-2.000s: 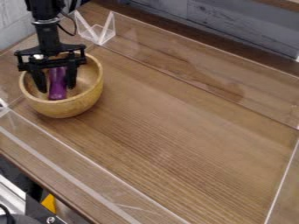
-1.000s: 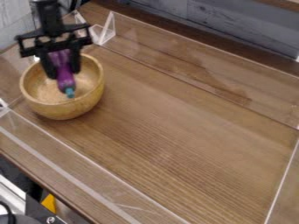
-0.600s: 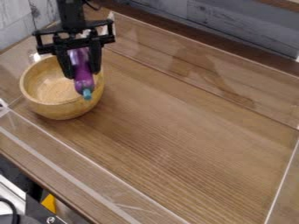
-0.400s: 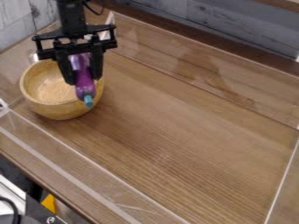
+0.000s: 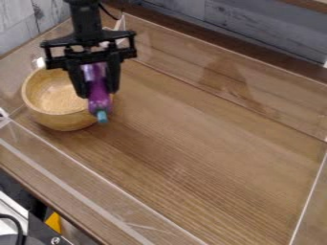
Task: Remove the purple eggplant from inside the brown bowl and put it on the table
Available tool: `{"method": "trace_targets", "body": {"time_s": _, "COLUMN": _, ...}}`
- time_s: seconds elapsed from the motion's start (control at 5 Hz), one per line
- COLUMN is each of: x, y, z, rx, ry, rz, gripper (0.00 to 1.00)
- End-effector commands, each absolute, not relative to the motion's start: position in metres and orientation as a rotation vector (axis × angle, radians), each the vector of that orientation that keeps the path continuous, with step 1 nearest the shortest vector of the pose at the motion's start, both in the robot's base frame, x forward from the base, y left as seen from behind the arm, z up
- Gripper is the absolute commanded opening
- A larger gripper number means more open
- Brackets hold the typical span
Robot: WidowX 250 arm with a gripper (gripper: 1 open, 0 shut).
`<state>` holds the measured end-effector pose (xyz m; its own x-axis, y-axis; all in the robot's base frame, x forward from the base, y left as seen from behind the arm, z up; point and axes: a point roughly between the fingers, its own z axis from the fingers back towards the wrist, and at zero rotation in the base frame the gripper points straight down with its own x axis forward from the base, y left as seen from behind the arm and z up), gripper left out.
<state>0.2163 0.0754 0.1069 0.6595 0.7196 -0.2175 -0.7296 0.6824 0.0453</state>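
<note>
The purple eggplant (image 5: 98,92) hangs nearly upright, teal stem cap down, clamped in the gripper (image 5: 94,77) above the right rim of the brown bowl (image 5: 52,100); the cap appears clear of the counter (image 5: 205,134), though contact is uncertain.

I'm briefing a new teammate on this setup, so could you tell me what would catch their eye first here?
First, the black gripper at upper left, shut on the purple eggplant, which hangs stem cap down over the right rim of the brown bowl. The bowl itself looks empty, its pale inside showing. The rest is bare wood-grain table with clear plastic walls along its edges.
</note>
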Motion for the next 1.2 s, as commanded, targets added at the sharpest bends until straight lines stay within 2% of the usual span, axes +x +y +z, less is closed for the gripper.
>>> {"method": "trace_targets", "body": {"time_s": 0.0, "x": 0.217, "y": 0.057, "z": 0.120, "rx": -0.029, "ry": 0.160, "rz": 0.697, "gripper": 0.00}}
{"method": "trace_targets", "body": {"time_s": 0.2, "x": 0.217, "y": 0.025, "z": 0.118, "rx": -0.016, "ry": 0.154, "rz": 0.541, "gripper": 0.00}}
{"method": "trace_targets", "body": {"time_s": 0.6, "x": 0.224, "y": -0.056, "z": 0.117, "rx": -0.009, "ry": 0.123, "rz": 0.565, "gripper": 0.00}}
{"method": "trace_targets", "body": {"time_s": 0.8, "x": 0.215, "y": -0.068, "z": 0.109, "rx": 0.007, "ry": 0.096, "rz": 0.518, "gripper": 0.00}}
{"method": "trace_targets", "body": {"time_s": 1.0, "x": 0.206, "y": -0.057, "z": 0.096, "rx": 0.006, "ry": 0.048, "rz": 0.493, "gripper": 0.00}}
